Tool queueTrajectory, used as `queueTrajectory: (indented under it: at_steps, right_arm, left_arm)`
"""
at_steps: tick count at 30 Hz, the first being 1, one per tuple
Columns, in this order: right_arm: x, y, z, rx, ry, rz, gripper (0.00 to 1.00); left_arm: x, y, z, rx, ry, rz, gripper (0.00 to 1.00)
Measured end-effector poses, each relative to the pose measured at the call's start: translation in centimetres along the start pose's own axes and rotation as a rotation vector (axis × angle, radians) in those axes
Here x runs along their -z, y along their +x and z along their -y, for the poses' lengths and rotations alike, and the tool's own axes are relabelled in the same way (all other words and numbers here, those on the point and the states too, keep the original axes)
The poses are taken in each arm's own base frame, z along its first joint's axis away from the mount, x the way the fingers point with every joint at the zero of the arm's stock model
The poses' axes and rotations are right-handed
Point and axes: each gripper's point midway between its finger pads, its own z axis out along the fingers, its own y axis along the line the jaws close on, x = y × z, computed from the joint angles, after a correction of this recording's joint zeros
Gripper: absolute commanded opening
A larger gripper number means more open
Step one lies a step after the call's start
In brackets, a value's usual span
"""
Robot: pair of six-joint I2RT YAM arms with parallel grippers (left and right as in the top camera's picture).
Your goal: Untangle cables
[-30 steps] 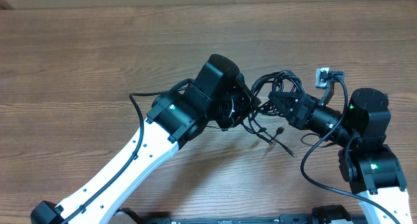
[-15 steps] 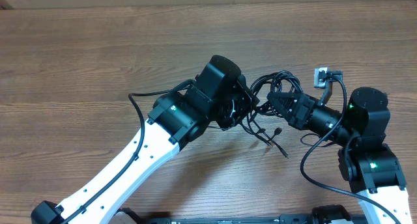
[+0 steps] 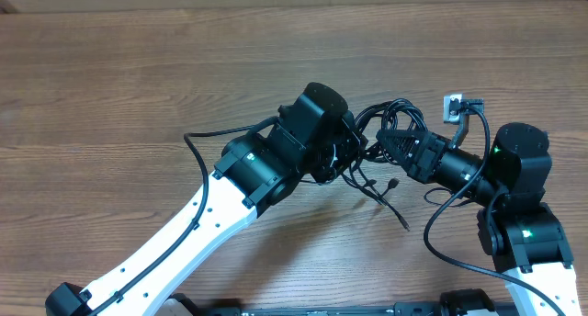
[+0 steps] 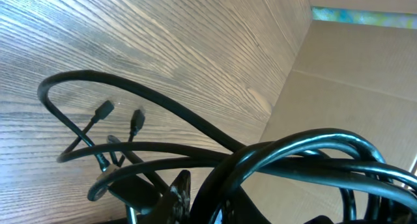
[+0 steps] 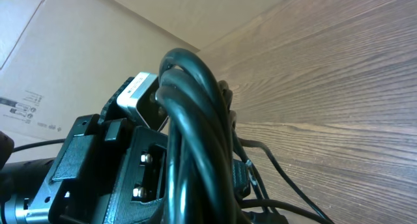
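The wood table [image 3: 110,77] fills the overhead view. The left arm [image 3: 211,215] reaches up from the near left corner, and the right arm [image 3: 519,169] stands at the near right and bends in toward it. They meet just right of centre.

The cables [image 3: 390,114] hang in a clump between the two wrists. Their loops bulge toward the far edge, and the clump's long axis runs across from one gripper to the other. One tail [image 3: 395,210] leaves the clump slantwise, its tip pointing to the near right. A short plug [image 3: 395,181] lies just beside it.

The left gripper [image 3: 360,153] is buried in the loops, nearly shut, but I cannot tell whether it is gripping. Its wrist view shows thick strands crossing close up and two small plugs [image 4: 104,109] above the wood.

The right gripper [image 3: 390,143] is closed tight on the cables, and the strands rise up the middle of its wrist view.

A small grey camera [image 3: 455,105] sits on the right arm.

Since a second ago the left wrist has pushed a little to the right, closer to the right gripper. The tail's tip has slid slightly nearer.
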Motion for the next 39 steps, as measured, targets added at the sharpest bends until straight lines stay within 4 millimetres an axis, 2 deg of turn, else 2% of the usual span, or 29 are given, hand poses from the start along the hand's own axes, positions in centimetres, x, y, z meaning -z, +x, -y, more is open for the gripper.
queueTrajectory:
  at_steps: [4, 9, 13, 17, 19, 21, 27, 32, 35, 39]
  right_arm:
    - [0.0, -0.1, 0.0, 0.002, -0.003, 0.002, 0.04]
    - [0.0, -0.1, 0.0, 0.001, -0.002, 0.003, 0.06]
    - [0.0, 0.0, -0.1, -0.003, -0.008, -0.003, 0.24]
    - [0.0, 0.3, -0.3, -0.001, -0.022, -0.019, 0.49]
    - [-0.2, 0.5, -0.1, 0.004, -0.02, -0.032, 0.56]
    - [-0.3, 0.6, 0.3, -0.008, -0.008, -0.04, 0.6]
    - [-0.9, 1.0, 1.8, -0.024, 0.035, -0.066, 0.69]
    - [-0.8, 1.4, 3.5, -0.026, 0.117, -0.066, 0.78]
    - [-0.6, 1.4, 4.7, -0.015, 0.176, -0.053, 0.79]
    - [-0.5, 1.3, 5.2, 0.04, 0.205, -0.049, 0.8]
  left_arm:
    - [0.0, 0.0, 0.0, 0.001, -0.001, 0.003, 0.04]
    - [0.0, -0.1, 0.0, -0.001, -0.002, 0.007, 0.04]
    - [0.0, -0.2, 0.0, -0.003, -0.003, 0.02, 0.04]
    - [0.0, -1.0, -0.2, -0.019, -0.01, 0.065, 0.04]
    - [0.0, -1.4, -0.2, -0.058, -0.013, 0.087, 0.04]
    - [0.1, -1.6, -0.2, -0.097, -0.018, 0.103, 0.04]
    - [0.2, -2.8, -0.3, -0.288, -0.045, 0.17, 0.04]
    - [0.5, -3.9, -0.5, -0.568, -0.096, 0.224, 0.04]
    - [0.6, -4.2, -0.8, -0.77, -0.137, 0.23, 0.04]
    - [0.6, -4.5, -1.0, -0.979, -0.18, 0.225, 0.04]
